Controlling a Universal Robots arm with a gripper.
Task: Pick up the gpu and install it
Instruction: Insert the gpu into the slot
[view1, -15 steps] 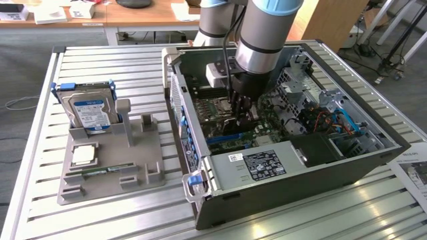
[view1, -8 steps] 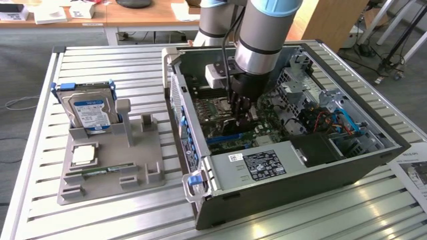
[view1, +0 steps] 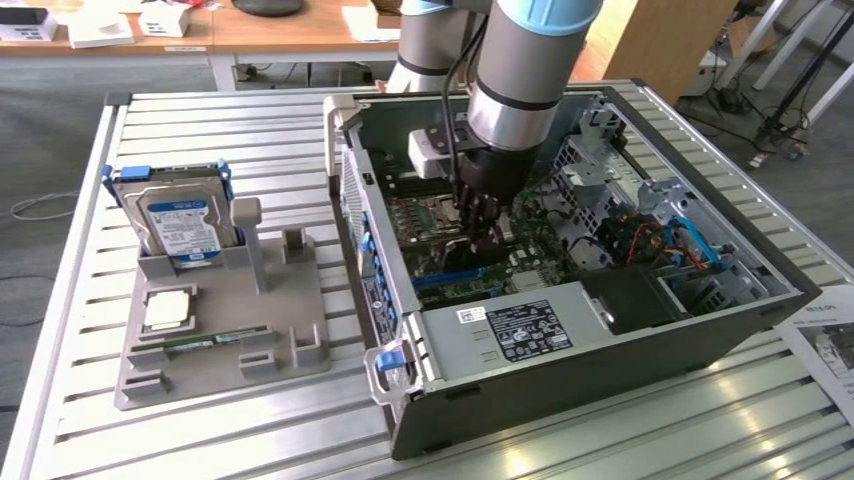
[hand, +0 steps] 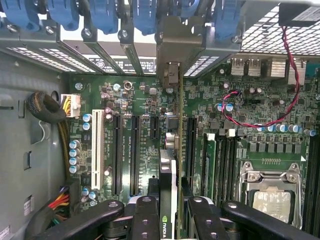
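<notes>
Wrist view first: your black gripper (hand: 167, 212) with its jointed fingers (hand: 145, 215) is clamped on the gpu (hand: 168, 165), a thin dark expansion card that you see here from its edge. The fingers press on both flat faces of it. I think this grip keeps the card upright, so that its lower edge points down at the board.

The card's silvery metal end bracket (hand: 172, 45) reaches to the rear wall of the case, just below the row of blue plastic clips (hand: 102, 15). The card stands over the green motherboard (hand: 250, 120), between the long black slots (hand: 134, 155). I cannot tell if its lower edge is touching a slot or is apart from it.

In the exterior view the gripper (view1: 483, 225) is low inside the open grey computer case (view1: 601, 370), which lies on its side so that the board faces up to the arm. Well apart, on the exterior view's left, the grey plastic holder tray (view1: 227, 340) carries the silver hard drive with a blue-white label (view1: 180, 225). Case and tray both rest on the slatted aluminium table (view1: 200, 440).
</notes>
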